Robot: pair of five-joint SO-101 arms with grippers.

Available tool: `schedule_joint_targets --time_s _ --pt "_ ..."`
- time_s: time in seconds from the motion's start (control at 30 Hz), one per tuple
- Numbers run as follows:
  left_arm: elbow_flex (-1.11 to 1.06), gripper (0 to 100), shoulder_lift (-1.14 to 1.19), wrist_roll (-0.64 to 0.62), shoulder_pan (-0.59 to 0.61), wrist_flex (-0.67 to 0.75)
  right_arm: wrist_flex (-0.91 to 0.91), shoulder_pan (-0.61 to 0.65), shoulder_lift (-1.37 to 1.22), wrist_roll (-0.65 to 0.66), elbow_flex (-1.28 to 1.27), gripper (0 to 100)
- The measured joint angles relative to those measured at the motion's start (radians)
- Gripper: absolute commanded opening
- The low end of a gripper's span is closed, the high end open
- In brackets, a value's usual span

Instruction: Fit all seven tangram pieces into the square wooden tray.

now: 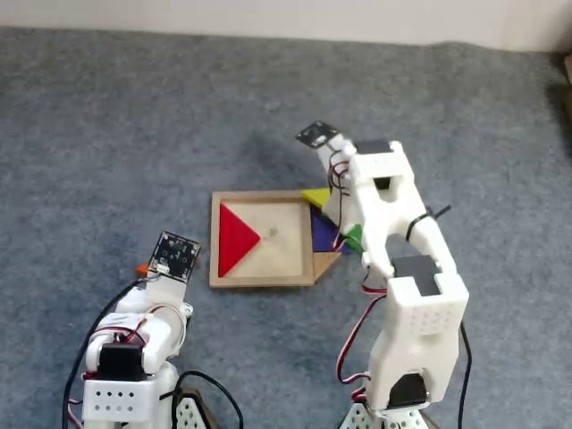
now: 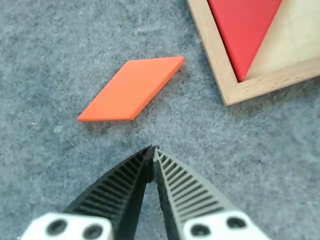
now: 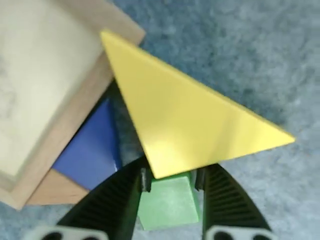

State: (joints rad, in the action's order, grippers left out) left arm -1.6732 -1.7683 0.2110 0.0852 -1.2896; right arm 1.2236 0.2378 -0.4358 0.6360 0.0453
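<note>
Orange parallelogram (image 2: 131,89) flat on bench (image 2: 45,35) left of wooden tray (image 2: 220,70), just ahead of your left pincer (image 2: 152,150), long axis slanted across its line; that pincer clenched, empty. Red triangle (image 2: 245,30) seated in tray. At tray's right rim your right pincer (image 3: 170,175) grasps yellow triangle (image 3: 185,120) by one corner, over blue piece (image 3: 92,145), green piece (image 3: 167,202); tray opening lies leftward.

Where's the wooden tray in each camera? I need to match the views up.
High view: the wooden tray lies mid-table between the arms, red triangle inside.
Left wrist view: one tray corner, holding the red triangle, beyond the orange piece.
Right wrist view: one tray side, beside the blue piece, partly behind the yellow triangle.
Shared landmark: red triangle links high and left wrist; blue piece links high and right wrist.
</note>
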Motion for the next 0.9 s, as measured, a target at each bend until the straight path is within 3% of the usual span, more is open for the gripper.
schedule_joint_targets --time_s 0.17,0.43,0.67,0.9 --pt "0.000 3 0.000 0.000 0.000 0.000 0.081 -0.005 0.000 0.000 0.094 16.6" --pt "0.000 3 0.000 0.000 0.000 0.000 0.181 -0.006 0.000 0.000 0.203 35.1" --pt "0.000 3 0.000 0.000 0.000 0.000 0.178 0.029 0.000 0.000 0.203 35.9" --pt "0.000 3 0.000 0.000 0.000 0.000 0.049 0.083 -0.097 0.002 0.172 35.8"
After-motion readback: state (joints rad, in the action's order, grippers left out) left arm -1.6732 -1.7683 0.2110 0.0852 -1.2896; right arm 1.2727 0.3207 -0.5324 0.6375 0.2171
